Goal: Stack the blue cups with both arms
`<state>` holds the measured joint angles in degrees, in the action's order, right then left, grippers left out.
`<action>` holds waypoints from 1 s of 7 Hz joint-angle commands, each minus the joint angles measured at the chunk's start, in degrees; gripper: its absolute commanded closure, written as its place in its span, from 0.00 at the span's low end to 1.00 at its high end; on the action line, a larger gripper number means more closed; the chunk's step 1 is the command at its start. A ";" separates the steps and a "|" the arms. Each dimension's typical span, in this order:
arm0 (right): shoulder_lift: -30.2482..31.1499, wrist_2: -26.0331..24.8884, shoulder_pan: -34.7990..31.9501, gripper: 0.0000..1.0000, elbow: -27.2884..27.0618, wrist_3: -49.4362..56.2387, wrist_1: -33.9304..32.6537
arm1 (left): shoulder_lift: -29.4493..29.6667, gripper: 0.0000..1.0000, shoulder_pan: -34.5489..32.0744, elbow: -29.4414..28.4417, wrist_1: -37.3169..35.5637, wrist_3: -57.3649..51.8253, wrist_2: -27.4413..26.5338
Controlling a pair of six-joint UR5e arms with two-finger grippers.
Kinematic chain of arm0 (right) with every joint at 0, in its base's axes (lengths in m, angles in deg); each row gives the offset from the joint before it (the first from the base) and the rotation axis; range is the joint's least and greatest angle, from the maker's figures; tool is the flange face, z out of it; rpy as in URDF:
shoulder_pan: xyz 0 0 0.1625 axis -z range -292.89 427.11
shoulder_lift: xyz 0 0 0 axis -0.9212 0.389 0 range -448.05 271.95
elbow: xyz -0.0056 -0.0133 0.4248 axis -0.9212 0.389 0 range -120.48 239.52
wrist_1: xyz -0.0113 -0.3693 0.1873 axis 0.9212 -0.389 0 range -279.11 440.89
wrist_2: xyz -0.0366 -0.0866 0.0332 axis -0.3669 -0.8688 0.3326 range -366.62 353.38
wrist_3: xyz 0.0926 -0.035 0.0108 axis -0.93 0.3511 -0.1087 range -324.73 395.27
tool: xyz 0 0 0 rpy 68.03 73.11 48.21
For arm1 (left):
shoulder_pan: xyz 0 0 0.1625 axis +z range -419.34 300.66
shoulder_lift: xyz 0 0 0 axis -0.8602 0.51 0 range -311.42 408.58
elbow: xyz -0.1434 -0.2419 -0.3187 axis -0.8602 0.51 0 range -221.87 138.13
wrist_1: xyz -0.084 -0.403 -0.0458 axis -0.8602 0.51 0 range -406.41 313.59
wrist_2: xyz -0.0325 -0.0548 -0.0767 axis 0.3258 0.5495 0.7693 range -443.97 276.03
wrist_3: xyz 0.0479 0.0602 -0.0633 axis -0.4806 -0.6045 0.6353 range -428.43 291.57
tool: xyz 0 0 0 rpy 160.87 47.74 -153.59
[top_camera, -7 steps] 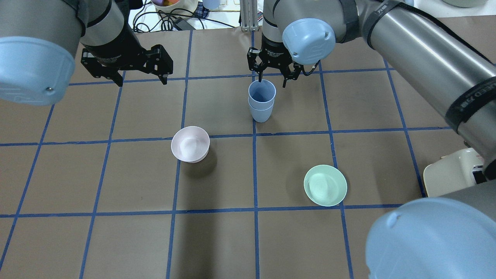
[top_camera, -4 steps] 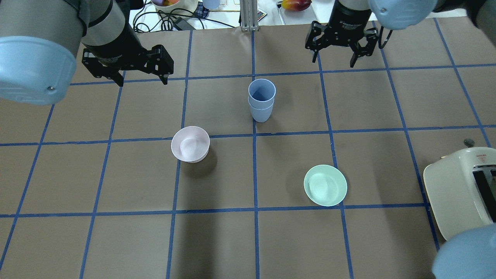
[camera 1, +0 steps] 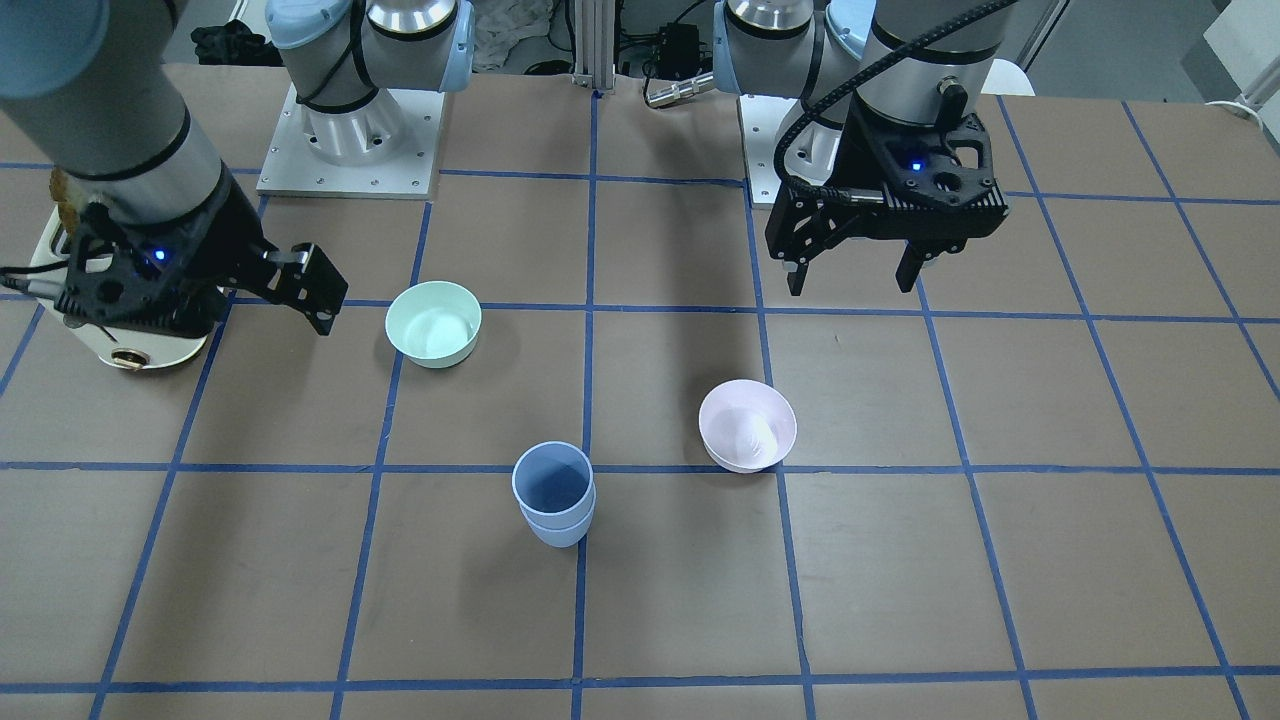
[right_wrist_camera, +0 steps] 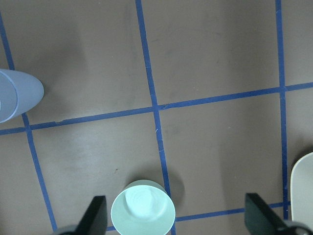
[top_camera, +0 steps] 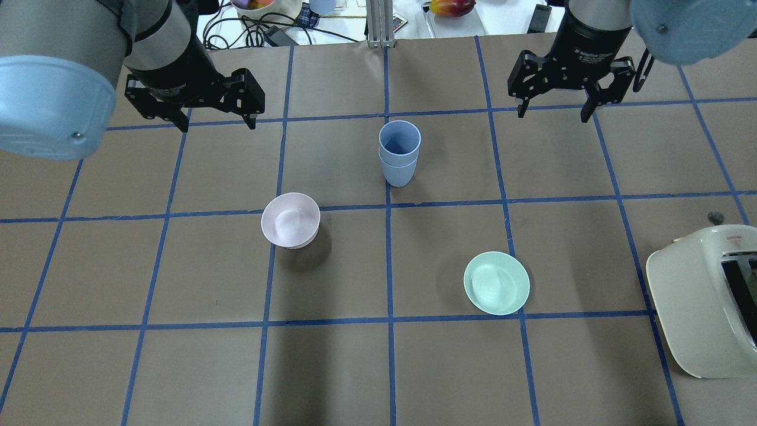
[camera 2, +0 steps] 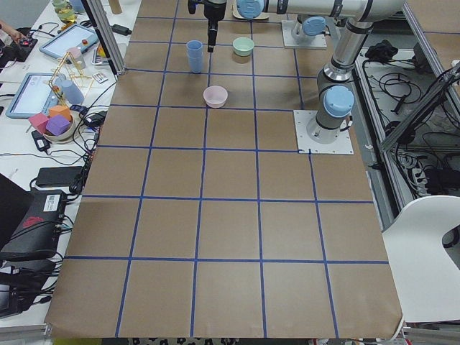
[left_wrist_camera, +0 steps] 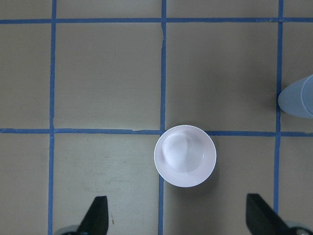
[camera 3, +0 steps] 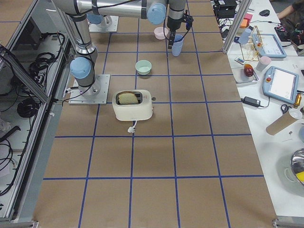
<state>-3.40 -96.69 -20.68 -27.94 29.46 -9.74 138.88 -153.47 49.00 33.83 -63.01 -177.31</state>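
The two blue cups (top_camera: 399, 151) stand nested, one inside the other, upright on the table's centre line; they also show in the front view (camera 1: 553, 492). My left gripper (top_camera: 216, 121) is open and empty, hovering to the left of the stack and well apart from it. My right gripper (top_camera: 553, 115) is open and empty, hovering to the right of the stack near the table's far edge. The left wrist view catches the stack's edge (left_wrist_camera: 298, 95), and so does the right wrist view (right_wrist_camera: 17, 95).
A pale pink bowl (top_camera: 290, 219) sits left of and nearer than the stack. A mint-green bowl (top_camera: 496, 283) sits nearer, to the right. A cream toaster (top_camera: 704, 302) stands at the right edge. Clutter lies beyond the table's far edge.
My right gripper has drawn away from the stacked cups, moving right and up, open and empty. The stack stays put. My left arm has not moved.
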 commanded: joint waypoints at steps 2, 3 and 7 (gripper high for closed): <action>4.64 -0.28 -0.19 0.00 -2.80 0.28 1.51 | -0.03 0.00 0.00 0.00 0.00 0.02 0.00; 4.91 -0.28 -0.19 0.00 -2.80 0.28 2.56 | 0.05 0.00 0.00 0.00 0.00 0.02 0.00; 5.17 -0.10 -0.28 0.00 -2.63 0.28 2.75 | 0.05 0.00 0.00 0.00 0.00 0.02 0.00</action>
<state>1.70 -96.95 -20.96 -30.66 29.74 -7.02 138.88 -153.47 49.04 33.83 -62.98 -177.31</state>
